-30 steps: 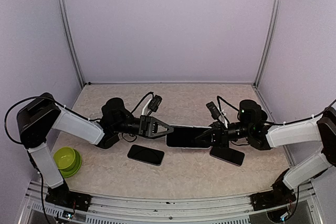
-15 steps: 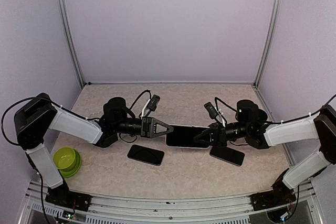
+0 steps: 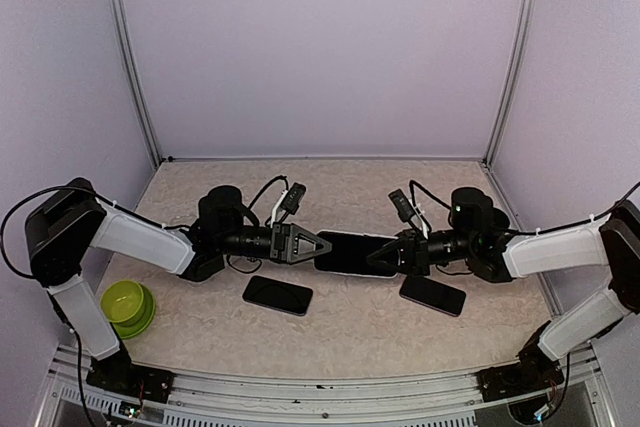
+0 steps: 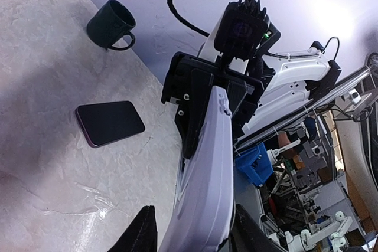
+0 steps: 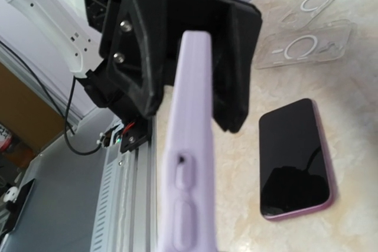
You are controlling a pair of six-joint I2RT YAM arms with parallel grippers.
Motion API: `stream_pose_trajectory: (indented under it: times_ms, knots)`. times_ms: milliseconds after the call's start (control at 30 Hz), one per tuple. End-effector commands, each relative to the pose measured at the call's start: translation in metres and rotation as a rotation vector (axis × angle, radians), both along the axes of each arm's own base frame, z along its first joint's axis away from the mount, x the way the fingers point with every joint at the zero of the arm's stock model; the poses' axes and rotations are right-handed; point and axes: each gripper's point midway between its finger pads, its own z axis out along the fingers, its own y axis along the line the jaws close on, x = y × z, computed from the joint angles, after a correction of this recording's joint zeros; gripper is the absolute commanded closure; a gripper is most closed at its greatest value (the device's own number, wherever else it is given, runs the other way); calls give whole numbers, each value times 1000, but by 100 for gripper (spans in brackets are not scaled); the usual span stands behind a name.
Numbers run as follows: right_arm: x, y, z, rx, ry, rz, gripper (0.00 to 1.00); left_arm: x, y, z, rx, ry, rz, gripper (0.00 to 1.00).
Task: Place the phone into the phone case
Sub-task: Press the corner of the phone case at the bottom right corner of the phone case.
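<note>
White arms (image 3: 140,237), black joints (image 3: 222,209), cables (image 3: 268,190) and fingers (image 4: 140,234).

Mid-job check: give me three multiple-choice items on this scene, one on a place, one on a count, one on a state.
1. Where is the green bowl?
A) at the near-left corner of the table, by the left arm
B) between the grippers
C) against the back wall

2. How many phones lie flat on the table?
A) none
B) two
C) four

3. The lilac phone case is:
A) lying alone on the table
B) between the left gripper and the right gripper
C) in the bowl

Answers: 1 A, the top view shows it beside that arm's base. 2 B, one lies on the near side of each gripper. 3 B, each wrist view shows it running to the opposite gripper.
</note>
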Motion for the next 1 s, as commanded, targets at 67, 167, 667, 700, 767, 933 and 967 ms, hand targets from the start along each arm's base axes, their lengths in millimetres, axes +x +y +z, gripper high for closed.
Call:
stream_pose_trajectory:
  times_ms: [67, 167, 667, 700, 767, 933, 967]
  knots:
    - [8, 2, 41, 90, -110, -40, 100, -10, -1, 10, -44, -14, -48, 58]
    - [11, 0, 42, 90, -107, -60, 100, -11, -2, 9, -44, -11, -52, 58]
    - [17, -2, 52, 113, -97, -81, 100, -12, -1, 4, -34, -11, -55, 53]
    - [18, -3, 52, 114, -96, -85, 100, -13, -1, 5, -35, -15, -58, 52]
    - [19, -3, 52, 115, -93, -87, 100, -13, 0, 4, -33, -15, -58, 52]
    - [23, -4, 54, 118, -91, -105, 100, -12, 0, 4, -29, -15, -57, 54]
    - [24, -5, 55, 119, -91, -109, 100, -12, 0, 4, -29, -15, -57, 55]
